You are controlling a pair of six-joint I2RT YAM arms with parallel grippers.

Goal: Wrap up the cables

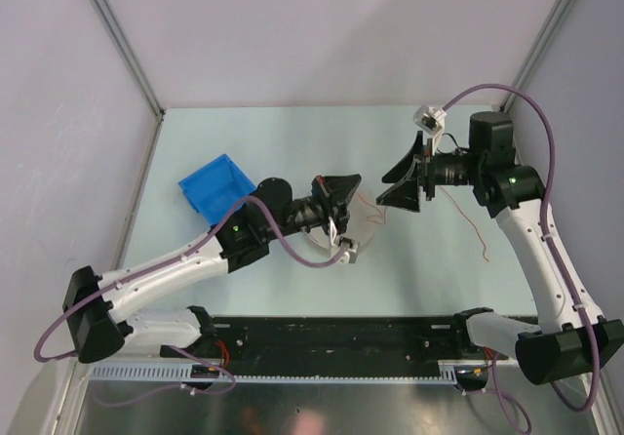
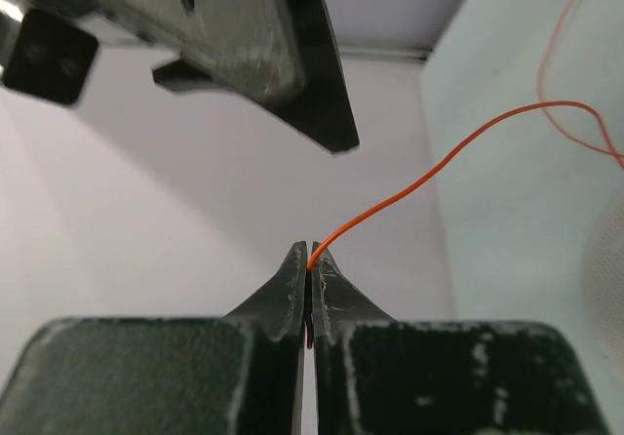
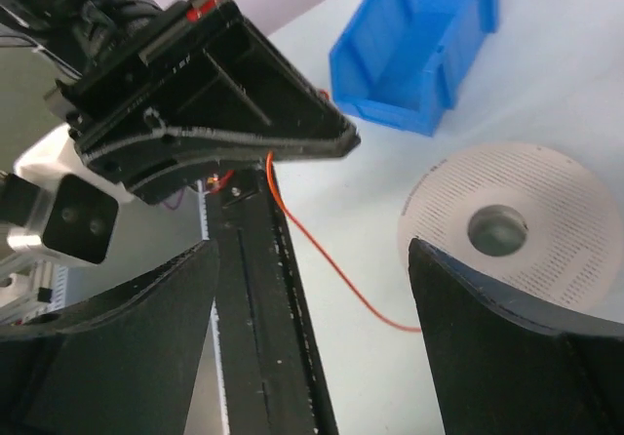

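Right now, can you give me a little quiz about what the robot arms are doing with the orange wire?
1. True or false: the jaws on the left arm are shut on the orange wire.
2. What colour is the bin on the table? A red, B blue, C green.
3. Fill in the gap: the jaws on the right arm are ____, holding nothing.

Key: 1 true; 2 B; 3 open.

The top camera looks down over the whole table (image 1: 292,133) from the near edge. Both wrist cameras sit close, facing each other, sharing the thin orange wire (image 2: 429,169).
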